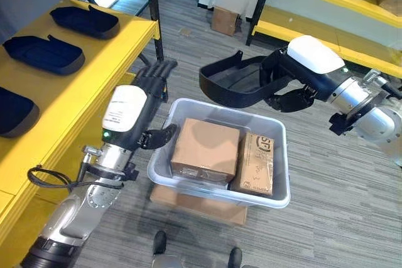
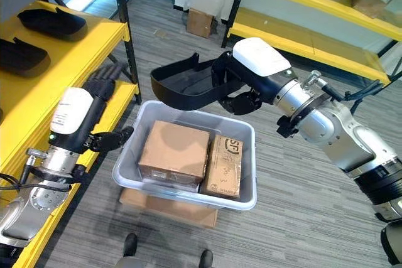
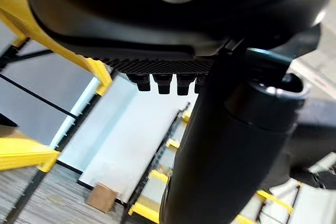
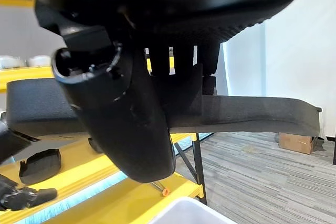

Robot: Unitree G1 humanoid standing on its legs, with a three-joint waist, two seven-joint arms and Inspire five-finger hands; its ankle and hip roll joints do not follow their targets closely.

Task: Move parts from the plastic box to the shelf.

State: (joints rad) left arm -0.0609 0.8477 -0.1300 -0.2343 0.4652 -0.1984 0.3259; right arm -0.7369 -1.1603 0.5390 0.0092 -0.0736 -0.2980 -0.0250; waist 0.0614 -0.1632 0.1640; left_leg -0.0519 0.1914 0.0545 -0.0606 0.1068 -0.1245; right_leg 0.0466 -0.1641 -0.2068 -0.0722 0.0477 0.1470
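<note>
My right hand (image 1: 294, 92) is shut on the rim of a black foam tray-shaped part (image 1: 233, 83), holding it in the air above the back edge of the grey plastic box (image 1: 279, 196). In the right wrist view the part (image 4: 252, 114) runs across behind the curled fingers. Two cardboard cartons (image 1: 206, 150) lie inside the box. My left hand (image 1: 151, 89) hangs open beside the box's left wall, fingers straight, close to the yellow shelf (image 1: 94, 86). Three similar black parts (image 1: 85, 22) lie on that shelf.
The box rests on a flat cardboard carton (image 1: 201, 205) on the grey plank floor. A black upright post (image 1: 152, 10) stands at the shelf's corner. Another yellow rack (image 1: 326, 36) with cartons runs along the back right. A small carton (image 1: 225, 20) sits on the floor behind.
</note>
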